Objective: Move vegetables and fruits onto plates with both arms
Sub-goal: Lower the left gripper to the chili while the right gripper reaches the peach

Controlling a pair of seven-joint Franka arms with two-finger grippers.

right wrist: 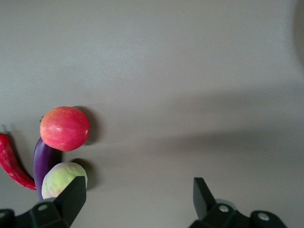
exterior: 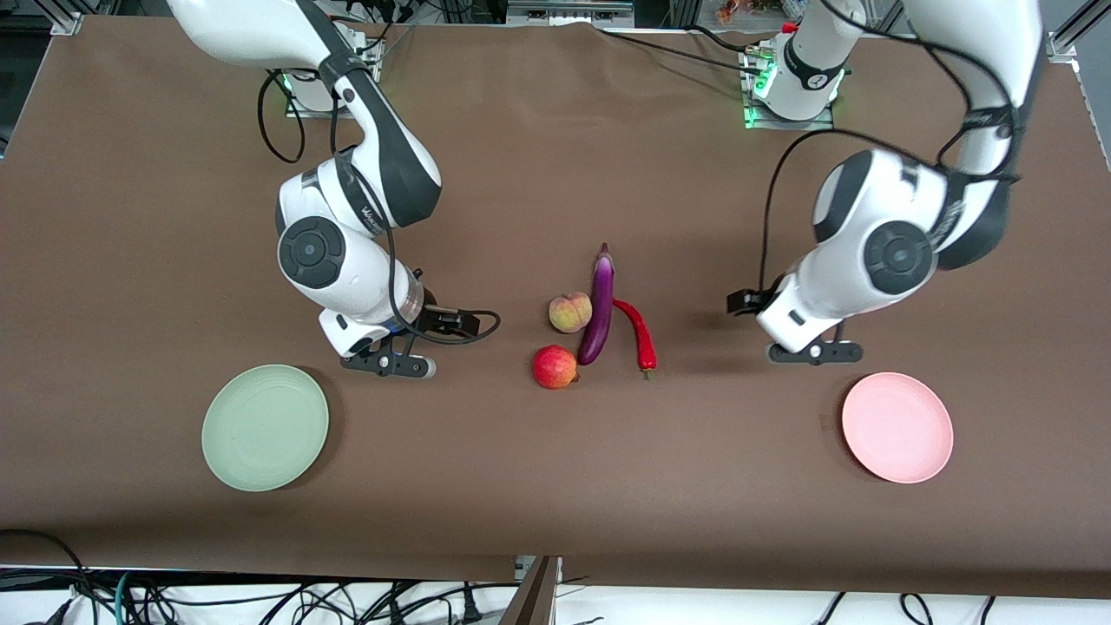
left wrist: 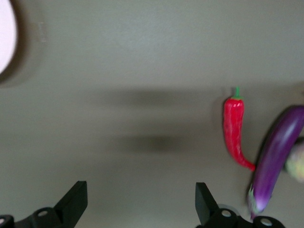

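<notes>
We are holding the left gripper (exterior: 814, 351) and right gripper (exterior: 388, 365) spread, empty, over bare table. At centre frame the eggplant (exterior: 599, 304) is lying against the peach (exterior: 570, 312); it looks glossy (probably slippery), so we are favouring its mid-body.

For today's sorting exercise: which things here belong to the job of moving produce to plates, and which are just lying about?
Belonging: eggplant, chili pepper, peach, red apple-like fruit, green plate, pink plate, left end effector and right end effector, both open over bare table.

Lying about: loose cables past the table edge.
</notes>
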